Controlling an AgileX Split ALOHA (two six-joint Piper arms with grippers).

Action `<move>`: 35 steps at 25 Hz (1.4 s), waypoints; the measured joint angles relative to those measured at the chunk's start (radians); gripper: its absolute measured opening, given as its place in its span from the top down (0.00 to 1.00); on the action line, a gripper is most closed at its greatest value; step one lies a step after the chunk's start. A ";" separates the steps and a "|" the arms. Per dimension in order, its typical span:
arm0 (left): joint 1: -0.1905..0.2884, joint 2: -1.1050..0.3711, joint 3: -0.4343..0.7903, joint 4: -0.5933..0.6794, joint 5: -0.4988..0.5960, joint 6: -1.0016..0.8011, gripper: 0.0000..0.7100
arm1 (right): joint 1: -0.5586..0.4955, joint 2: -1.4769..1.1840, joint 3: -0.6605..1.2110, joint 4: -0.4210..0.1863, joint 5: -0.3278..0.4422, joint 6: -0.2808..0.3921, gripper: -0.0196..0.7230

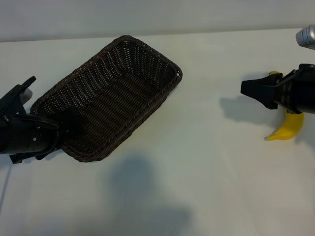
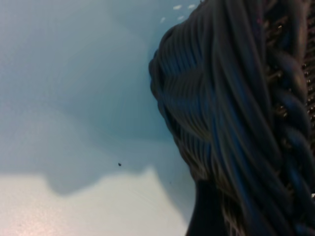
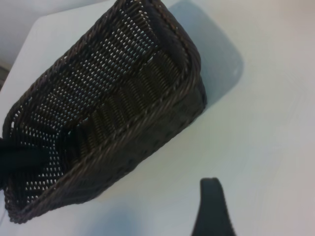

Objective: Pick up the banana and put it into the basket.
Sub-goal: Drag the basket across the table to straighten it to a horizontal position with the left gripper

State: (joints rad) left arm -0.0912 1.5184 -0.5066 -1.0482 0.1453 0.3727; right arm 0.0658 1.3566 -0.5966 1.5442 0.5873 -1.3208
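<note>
At basket point(image 1: 118, 93) end, left gripper point(image 1: 47, 105) spread astride rim

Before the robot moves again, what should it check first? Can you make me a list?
1. Is the basket empty and ready for the fruit? Ok, nothing lies inside.
2. Is the banana still out of the basket? Ok, it lies on the table, far to the right of the basket.
3. Does the left tool hold the basket steady? It sits at the basket's near-left corner, one finger inside the rim; real grip: cannot tell.
4. Does the right tool hold the banana? Not ok, its tips point past the banana with nothing between them.
5. Is the path from banana to basket free? Ok, only bare table between them.
</note>
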 joint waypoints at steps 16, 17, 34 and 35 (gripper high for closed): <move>-0.004 0.002 0.000 -0.003 -0.019 0.004 0.78 | 0.000 0.000 0.000 0.000 0.000 0.000 0.28; -0.004 0.002 0.000 -0.003 -0.024 0.000 0.78 | 0.000 0.000 0.000 0.000 0.000 0.000 0.28; -0.004 0.011 -0.165 0.048 0.110 0.226 0.78 | 0.000 0.000 0.000 0.000 -0.001 0.000 0.28; -0.004 0.011 -0.191 0.049 0.134 0.244 0.78 | 0.000 0.000 0.000 0.000 -0.001 0.000 0.28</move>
State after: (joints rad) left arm -0.0950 1.5293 -0.6974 -0.9990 0.2788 0.6163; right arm 0.0658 1.3566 -0.5966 1.5442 0.5864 -1.3208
